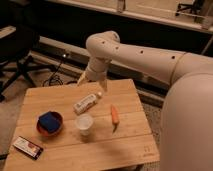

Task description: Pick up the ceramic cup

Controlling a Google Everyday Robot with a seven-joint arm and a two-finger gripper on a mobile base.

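Small white ceramic cup stands upright near the middle of the pale wooden tabletop, just right of the orange-red bowl. Hand hovers over the far edge; spread open. Descend on the cup from above, clearing the white packet.

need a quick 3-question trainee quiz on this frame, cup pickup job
1. True or false: the gripper holds the cup.
2. Which lies nearest the gripper? A) white packet B) cup C) dark packet
3. What colour is the stuff inside the bowl?

Key:
1. False. The gripper hangs above the far edge of the table, apart from the cup.
2. A
3. Blue
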